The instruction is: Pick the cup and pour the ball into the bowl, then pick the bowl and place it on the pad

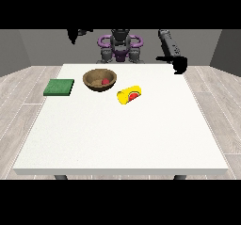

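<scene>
Yellow cup (129,95) lies tipped beside wooden bowl (100,80), green pad (59,87) apart.

Grey walls (28,45), pale plank floor (19,106), white table (122,139).

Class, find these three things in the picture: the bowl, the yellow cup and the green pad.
bowl (92,82): front view, on its brown inner wall.
yellow cup (125,95): front view, on its side; it lies tipped over.
green pad (59,87): front view, on its top face.

We see a wooden, grainy bowl (100,80), a smooth yellow cup (129,95), a matt white desk (122,139), and a matt green pad (59,87).
</scene>
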Motion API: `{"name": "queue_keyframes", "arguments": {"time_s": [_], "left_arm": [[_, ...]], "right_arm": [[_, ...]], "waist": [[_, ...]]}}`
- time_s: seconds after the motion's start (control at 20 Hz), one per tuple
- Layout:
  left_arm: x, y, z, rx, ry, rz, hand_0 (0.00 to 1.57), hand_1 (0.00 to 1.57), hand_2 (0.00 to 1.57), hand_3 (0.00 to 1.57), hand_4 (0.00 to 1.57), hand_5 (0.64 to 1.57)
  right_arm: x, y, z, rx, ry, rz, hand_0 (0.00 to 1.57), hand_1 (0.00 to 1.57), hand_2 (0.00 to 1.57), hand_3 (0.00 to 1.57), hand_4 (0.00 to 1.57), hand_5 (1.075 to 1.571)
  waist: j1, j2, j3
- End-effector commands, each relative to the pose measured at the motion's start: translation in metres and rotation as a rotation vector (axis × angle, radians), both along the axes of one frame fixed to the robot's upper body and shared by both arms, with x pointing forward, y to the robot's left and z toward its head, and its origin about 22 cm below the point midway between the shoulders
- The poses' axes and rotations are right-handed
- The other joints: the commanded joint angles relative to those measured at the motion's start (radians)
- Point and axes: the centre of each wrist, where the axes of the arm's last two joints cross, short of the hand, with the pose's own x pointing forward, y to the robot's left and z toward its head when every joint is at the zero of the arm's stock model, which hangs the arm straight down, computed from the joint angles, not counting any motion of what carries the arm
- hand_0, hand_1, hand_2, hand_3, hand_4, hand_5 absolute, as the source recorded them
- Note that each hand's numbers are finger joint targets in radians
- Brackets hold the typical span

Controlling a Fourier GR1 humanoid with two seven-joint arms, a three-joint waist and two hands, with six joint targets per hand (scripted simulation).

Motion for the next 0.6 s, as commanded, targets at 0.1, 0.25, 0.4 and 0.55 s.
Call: {"name": "queue_keyframes", "arguments": {"time_s": [0.1,0.25,0.4,0.55], "left_arm": [[0.006,0.076,0.070,0.032,-0.078,-0.079,0.00,0.00,0.00,0.00,0.00,1.533],[0.006,0.096,0.111,0.092,-0.103,-0.045,0.00,0.00,0.00,0.00,0.00,1.515],[0.009,0.103,0.149,0.148,-0.082,-0.035,0.00,0.00,0.00,0.00,0.00,1.518],[0.010,0.094,0.168,0.194,-0.058,-0.060,0.00,0.00,0.00,0.00,0.00,1.523]], "right_arm": [[0.009,0.010,-0.022,0.017,0.020,-0.033,0.00,0.00,0.00,0.00,0.47,1.570],[0.018,0.005,-0.052,0.030,0.036,-0.038,0.00,0.00,0.00,0.00,0.48,1.570],[0.024,0.019,-0.080,0.057,0.085,-0.014,0.00,0.00,0.00,0.00,0.40,1.568],[0.039,0.004,-0.114,0.120,0.134,-0.050,0.00,0.00,0.00,0.00,0.42,1.570]], "waist": [[0.008,0.074,0.0061],[0.009,0.093,0.0071],[0.000,0.092,0.0073],[0.033,0.079,0.0083]]}}
